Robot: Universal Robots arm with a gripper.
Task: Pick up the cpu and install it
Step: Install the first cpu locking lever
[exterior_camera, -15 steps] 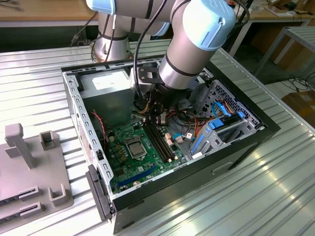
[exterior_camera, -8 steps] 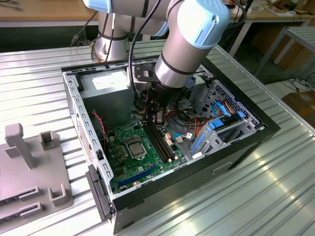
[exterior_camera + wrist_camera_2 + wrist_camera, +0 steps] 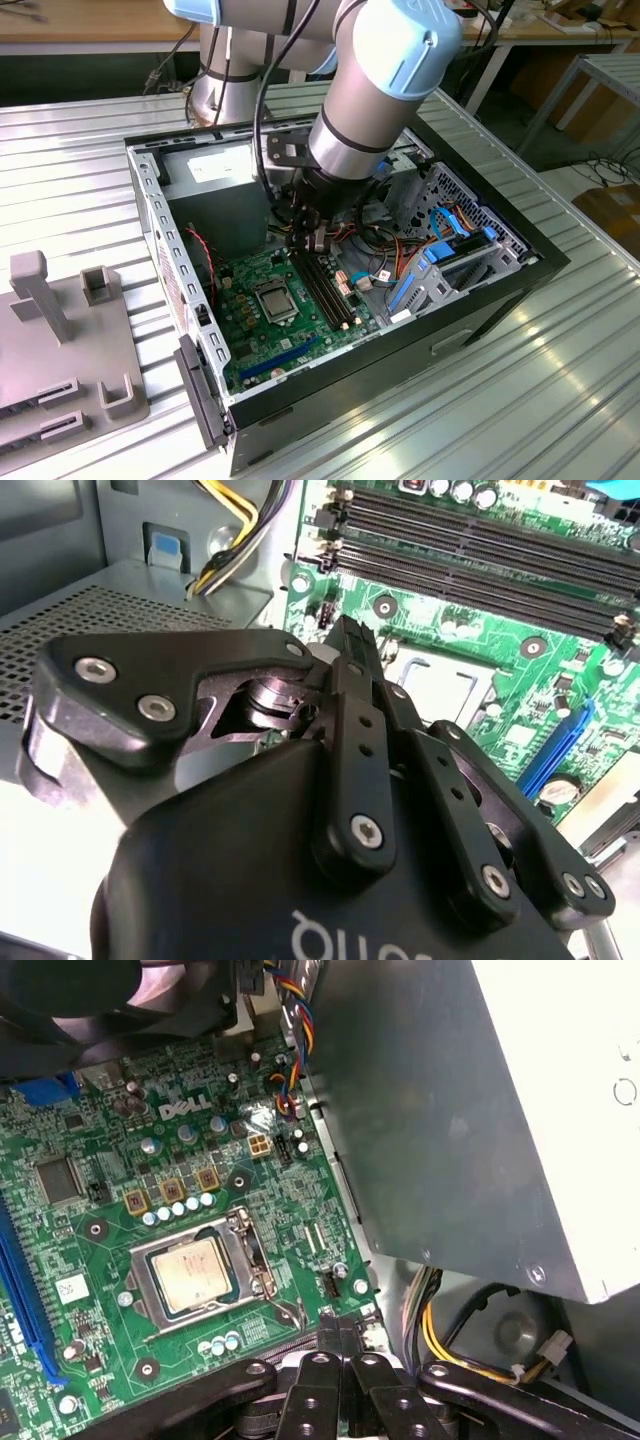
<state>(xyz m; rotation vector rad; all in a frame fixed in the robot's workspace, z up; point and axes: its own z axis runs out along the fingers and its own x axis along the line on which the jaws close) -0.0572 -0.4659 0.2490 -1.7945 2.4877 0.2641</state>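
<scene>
Hanging inside the open computer case (image 3: pixel 520 262), the gripper (image 3: pixel 312 238) sits above the green motherboard (image 3: pixel 255 330), close to the 4 long black memory slots (image 3: pixel 328 290) and beside the grey power supply (image 3: pixel 215 195). Its fingers (image 3: pixel 337 1335) are pressed together with nothing between them, as both wrist views show: in the second wrist view the black fingertips (image 3: pixel 350 645) meet in 1 narrow tip over the board. The cpu (image 3: pixel 195 1272) lies flat in the socket frame (image 3: pixel 200 1278) on the motherboard, its silver top plate facing up and the metal frame around it; in the exterior view it (image 3: pixel 274 298) appears as a pale square near the middle of the board, just beside the memory slots and a little apart from the gripper. In the first wrist view the gripper's tip is near the socket's edge but not touching the chip. A bundle of yellow and black wires (image 3: pixel 440 1330) runs past the power supply's corner. The case rests on a ribbed metal table (image 3: pixel 560 390), and a grey fixture block (image 3: pixel 60 350) stands at the exterior view's left.
</scene>
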